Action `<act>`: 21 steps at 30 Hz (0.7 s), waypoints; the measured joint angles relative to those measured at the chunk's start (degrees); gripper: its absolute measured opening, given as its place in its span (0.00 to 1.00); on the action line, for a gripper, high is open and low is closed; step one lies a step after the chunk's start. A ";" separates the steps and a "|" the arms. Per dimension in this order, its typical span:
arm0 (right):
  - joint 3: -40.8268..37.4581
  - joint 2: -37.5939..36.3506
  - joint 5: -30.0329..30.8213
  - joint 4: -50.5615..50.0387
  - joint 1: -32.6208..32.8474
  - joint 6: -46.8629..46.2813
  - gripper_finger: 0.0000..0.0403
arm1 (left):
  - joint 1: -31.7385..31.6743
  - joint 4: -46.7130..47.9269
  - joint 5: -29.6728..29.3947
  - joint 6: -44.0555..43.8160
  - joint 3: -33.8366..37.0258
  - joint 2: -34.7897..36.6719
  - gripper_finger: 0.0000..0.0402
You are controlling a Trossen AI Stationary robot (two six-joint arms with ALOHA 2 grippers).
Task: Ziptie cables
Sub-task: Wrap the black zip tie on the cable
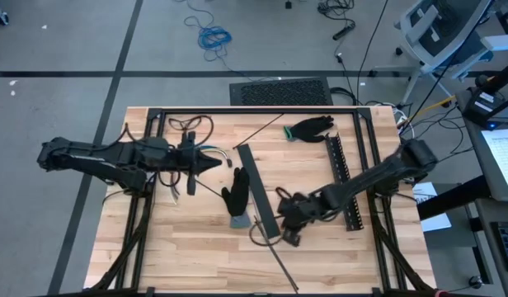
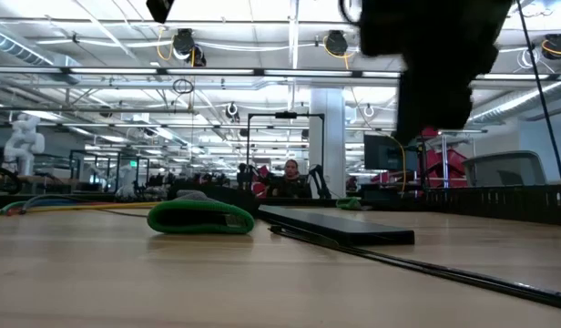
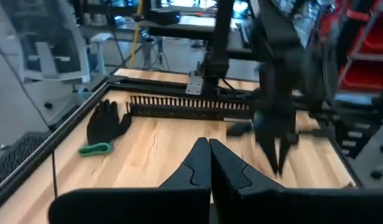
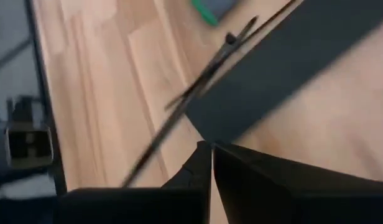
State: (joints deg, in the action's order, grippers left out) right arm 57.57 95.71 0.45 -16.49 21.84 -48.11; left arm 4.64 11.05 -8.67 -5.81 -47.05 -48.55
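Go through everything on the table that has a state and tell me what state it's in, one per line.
left hand: shut, empty, held above the table's left side
right hand: shut, empty, low over the flat black strip's near end
flat black strip: lying flat, mid-table
slotted black strip: lying flat, right side
far glove: lying flat, green cuff
middle glove: lying beside the flat strip

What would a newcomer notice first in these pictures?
Probably the two dark arms reaching toward the middle of the wooden table. The right pincer, shut, hangs low beside the flat black strip; the left pincer, also shut, points at it. Two black gloves stand out: one beside the strip, another near the far edge.
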 joint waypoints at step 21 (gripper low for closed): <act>9.81 19.62 -8.33 11.59 7.35 -11.79 0.00 | -0.07 2.59 -0.83 -0.83 0.00 1.18 0.00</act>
State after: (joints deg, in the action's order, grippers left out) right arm 67.37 115.33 -7.88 -4.89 29.19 -59.90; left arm 4.58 13.63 -9.50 -6.63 -47.05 -47.37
